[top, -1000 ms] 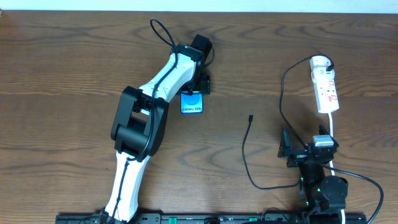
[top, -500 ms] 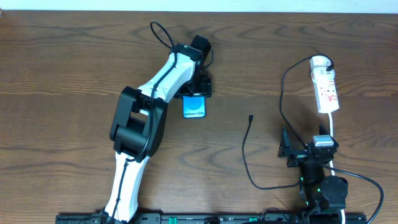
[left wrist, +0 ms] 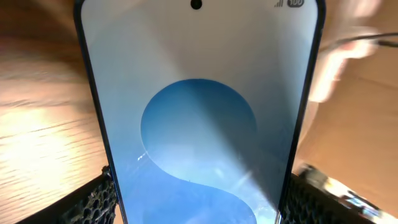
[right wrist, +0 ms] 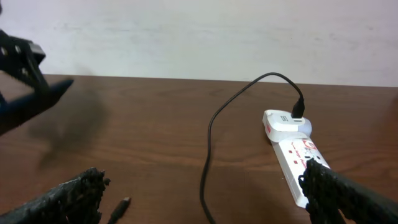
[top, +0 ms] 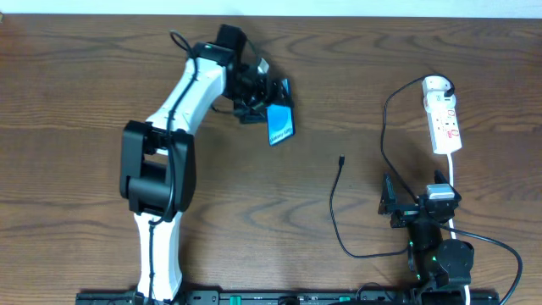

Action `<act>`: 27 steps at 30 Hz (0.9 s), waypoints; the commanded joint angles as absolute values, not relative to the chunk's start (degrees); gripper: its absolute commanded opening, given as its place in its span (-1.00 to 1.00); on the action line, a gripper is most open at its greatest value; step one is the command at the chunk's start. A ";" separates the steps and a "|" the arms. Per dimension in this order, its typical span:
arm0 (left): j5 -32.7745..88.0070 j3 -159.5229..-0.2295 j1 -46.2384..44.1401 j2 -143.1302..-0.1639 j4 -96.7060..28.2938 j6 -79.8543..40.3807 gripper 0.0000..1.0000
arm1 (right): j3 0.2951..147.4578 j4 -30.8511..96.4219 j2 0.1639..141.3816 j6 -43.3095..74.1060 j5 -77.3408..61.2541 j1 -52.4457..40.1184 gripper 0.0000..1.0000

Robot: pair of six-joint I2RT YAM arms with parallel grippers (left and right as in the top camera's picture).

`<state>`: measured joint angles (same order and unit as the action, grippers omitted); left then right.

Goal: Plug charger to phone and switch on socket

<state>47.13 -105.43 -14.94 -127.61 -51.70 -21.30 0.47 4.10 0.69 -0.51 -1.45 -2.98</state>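
My left gripper (top: 271,105) is shut on the phone (top: 280,125), pinching its two long edges. The phone is off the table at the back centre and tilted. In the left wrist view its lit blue-and-white screen (left wrist: 199,112) fills the frame between the two pads (left wrist: 93,202). The charger's small black plug tip (top: 341,158) lies loose on the wood, and its thin cable (top: 334,212) runs down and loops right. Another stretch (right wrist: 210,140) arcs up into the rounded end of the white socket (top: 444,119). My right gripper (top: 415,202) stands open and holds nothing, with the tip (right wrist: 119,208) by its left finger.
The socket strip (right wrist: 292,152) lies at the right, beside my right gripper's right finger, and its white cord (top: 453,174) runs down past that arm. A pale wall stands behind the table's far edge. Bare wood (top: 76,127) lies left of the left arm.
The left arm has swung back and to the left while the phone, still held, rose and turned from flat to tilted, shifting slightly right. The right arm, the charger and the socket have not moved.
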 commanded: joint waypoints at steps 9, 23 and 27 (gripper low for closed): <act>71.79 -105.62 -11.40 -125.36 -36.21 -37.65 0.58 | 0.32 4.34 0.38 -0.91 -0.99 -3.42 0.99; 82.54 -105.62 -8.03 -125.36 -21.56 -55.64 0.57 | 0.32 4.34 0.38 -0.91 -0.99 -3.42 0.99; 82.54 -105.62 -6.48 -125.36 -21.50 -56.47 0.57 | 0.32 4.34 0.38 -0.91 -0.99 -3.42 0.99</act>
